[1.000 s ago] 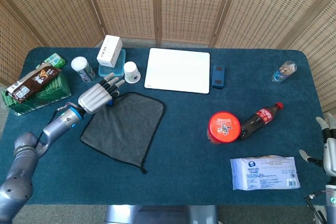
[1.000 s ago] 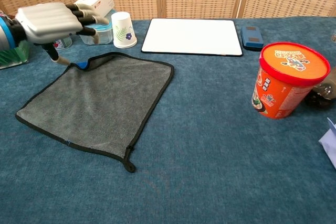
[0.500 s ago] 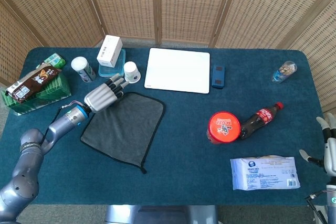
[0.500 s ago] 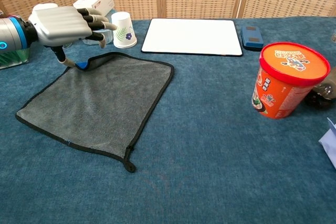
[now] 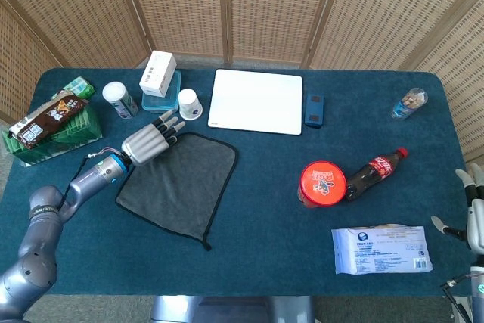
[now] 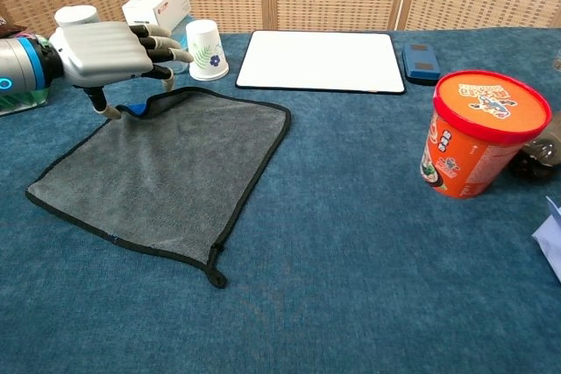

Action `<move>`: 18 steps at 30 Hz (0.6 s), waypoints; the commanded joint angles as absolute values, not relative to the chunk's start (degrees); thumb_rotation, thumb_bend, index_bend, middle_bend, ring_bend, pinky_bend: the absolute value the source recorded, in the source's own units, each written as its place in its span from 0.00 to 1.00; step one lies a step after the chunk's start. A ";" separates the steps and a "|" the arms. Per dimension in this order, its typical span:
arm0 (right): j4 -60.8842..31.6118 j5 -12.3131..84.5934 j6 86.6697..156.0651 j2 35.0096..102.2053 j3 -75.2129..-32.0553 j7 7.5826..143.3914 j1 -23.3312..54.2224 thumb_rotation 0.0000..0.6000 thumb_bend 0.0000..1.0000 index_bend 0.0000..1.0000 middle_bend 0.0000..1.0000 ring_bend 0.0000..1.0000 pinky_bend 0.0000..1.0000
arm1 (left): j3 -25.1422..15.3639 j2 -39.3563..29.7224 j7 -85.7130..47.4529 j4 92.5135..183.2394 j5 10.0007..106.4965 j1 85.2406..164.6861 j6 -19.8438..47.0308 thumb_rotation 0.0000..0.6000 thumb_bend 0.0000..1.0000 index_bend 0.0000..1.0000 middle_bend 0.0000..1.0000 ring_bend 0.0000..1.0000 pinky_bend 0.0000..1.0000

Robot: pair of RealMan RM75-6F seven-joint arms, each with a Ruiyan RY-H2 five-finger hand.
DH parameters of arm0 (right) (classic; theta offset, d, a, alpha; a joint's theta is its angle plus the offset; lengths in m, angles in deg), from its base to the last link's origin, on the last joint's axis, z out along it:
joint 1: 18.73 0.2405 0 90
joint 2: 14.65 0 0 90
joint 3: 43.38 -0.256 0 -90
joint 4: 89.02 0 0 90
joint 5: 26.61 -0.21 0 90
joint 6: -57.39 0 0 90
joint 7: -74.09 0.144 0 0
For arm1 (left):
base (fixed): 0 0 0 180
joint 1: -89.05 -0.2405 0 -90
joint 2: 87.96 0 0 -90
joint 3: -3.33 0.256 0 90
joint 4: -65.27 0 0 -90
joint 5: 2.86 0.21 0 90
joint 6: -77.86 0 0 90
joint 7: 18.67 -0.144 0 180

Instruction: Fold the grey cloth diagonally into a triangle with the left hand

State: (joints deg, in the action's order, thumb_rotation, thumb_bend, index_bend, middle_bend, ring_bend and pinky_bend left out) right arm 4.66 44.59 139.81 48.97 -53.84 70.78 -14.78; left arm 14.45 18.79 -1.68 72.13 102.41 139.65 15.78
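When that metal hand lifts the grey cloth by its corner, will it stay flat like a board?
Probably not. The grey cloth lies limp with a wavy edge, so it should droop. It looks thin, likely light. Its fuzzy surface on the carpeted table may drag rather than slide.

A grey cloth [image 5: 180, 184] was laid flat on the blue worktop [image 5: 265, 255]. The left hand [image 5: 147, 141] was held over its far left corner, fingers spread. The right hand [image 5: 473, 213] was seen at the right edge, near a white packet [image 5: 382, 250].
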 commanded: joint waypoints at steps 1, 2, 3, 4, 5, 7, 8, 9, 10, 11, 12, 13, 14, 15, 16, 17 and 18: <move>4.77 44.66 139.94 48.96 -53.82 70.75 -14.83 1.00 0.00 0.13 0.00 0.00 0.00 | 14.45 19.27 -2.14 72.04 102.01 139.79 16.52 1.00 0.08 0.30 0.00 0.00 0.02; 4.96 44.83 140.10 48.91 -53.78 70.84 -14.90 1.00 0.00 0.13 0.00 0.00 0.00 | 14.42 19.57 -2.51 71.97 101.81 139.92 16.86 1.00 0.09 0.31 0.00 0.00 0.02; 5.07 44.92 140.17 48.87 -53.75 70.95 -14.95 1.00 0.00 0.13 0.00 0.00 0.00 | 14.41 19.74 -2.71 71.95 101.67 140.00 17.09 1.00 0.10 0.32 0.00 0.00 0.02; 5.16 45.02 140.24 48.83 -53.72 71.02 -14.99 1.00 0.00 0.13 0.00 0.00 0.00 | 14.44 19.86 -2.86 71.94 101.57 140.07 17.33 1.00 0.11 0.33 0.00 0.00 0.03; 5.25 45.12 140.30 48.79 -53.68 71.08 -15.02 1.00 0.00 0.13 0.00 0.00 0.00 | 14.54 19.98 -3.01 71.93 101.55 140.21 17.67 1.00 0.12 0.34 0.00 0.00 0.03; 5.41 45.26 140.35 48.73 -53.63 71.22 -15.06 1.00 0.00 0.13 0.00 0.00 0.00 | 14.63 20.13 -2.96 72.05 101.40 140.44 18.10 1.00 0.17 0.36 0.00 0.00 0.03; 5.51 45.33 140.31 48.67 -53.57 71.31 -15.07 1.00 0.00 0.13 0.00 0.00 0.00 | 14.65 20.25 -2.86 72.14 101.29 140.59 18.22 1.00 0.18 0.36 0.00 0.00 0.03; 5.60 45.36 140.27 48.63 -53.55 71.44 -15.08 1.00 0.00 0.13 0.00 0.00 0.00 | 14.71 20.37 -2.91 72.13 101.25 140.73 18.32 1.00 0.21 0.37 0.00 0.00 0.02; 5.61 45.38 140.26 48.59 -53.52 71.49 -15.10 1.00 0.00 0.13 0.00 0.00 0.00 | 14.78 20.45 -3.00 72.09 101.21 140.85 18.48 1.00 0.24 0.37 0.00 0.00 0.02; 5.62 45.40 140.28 48.57 -53.51 71.50 -15.11 1.00 0.00 0.13 0.00 0.00 0.00 | 14.83 20.53 -3.11 72.04 101.17 140.95 18.67 1.00 0.25 0.38 0.00 0.00 0.02; 5.64 45.42 140.29 48.55 -53.50 71.50 -15.11 1.00 0.00 0.13 0.00 0.00 0.00 | 14.84 20.61 -3.21 72.01 101.04 141.03 18.77 1.00 0.27 0.38 0.00 0.00 0.02; 5.66 45.45 140.33 48.53 -53.50 71.49 -15.12 1.00 0.00 0.13 0.00 0.00 0.00 | 14.81 20.70 -3.37 71.95 100.92 141.10 18.84 1.00 0.28 0.38 0.00 0.00 0.02; 5.70 45.53 140.42 48.49 -53.49 71.52 -15.15 1.00 0.00 0.13 0.00 0.00 0.00 | 14.78 20.81 -3.65 71.86 100.77 141.16 18.91 1.00 0.29 0.38 0.00 0.00 0.02; 5.76 45.63 140.48 48.45 -53.48 71.64 -15.17 1.00 0.00 0.13 0.00 0.00 0.00 | 14.79 20.90 -3.88 71.79 100.69 141.22 18.98 1.00 0.29 0.38 0.00 0.00 0.02; 5.83 45.72 140.47 48.40 -53.46 71.84 -15.18 1.00 0.00 0.13 0.00 0.00 0.00 | 14.85 20.97 -4.13 71.74 100.66 141.27 19.10 1.00 0.30 0.38 0.00 0.00 0.02; 5.87 45.79 140.45 48.35 -53.44 72.00 -15.19 1.00 0.00 0.13 0.00 0.00 0.00 | 14.89 21.02 -4.27 71.73 100.62 141.31 19.22 1.00 0.30 0.38 0.00 0.00 0.02; 5.90 45.88 140.45 48.30 -53.41 72.08 -15.20 1.00 0.00 0.13 0.00 0.00 0.00 | 14.96 21.08 -4.42 71.71 100.59 141.35 19.38 1.00 0.30 0.39 0.00 0.00 0.02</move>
State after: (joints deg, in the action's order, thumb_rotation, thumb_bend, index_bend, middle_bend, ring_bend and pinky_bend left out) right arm 5.87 45.85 140.45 48.32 -53.42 72.06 -15.19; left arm 14.92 21.03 -4.36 71.74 100.62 141.32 19.32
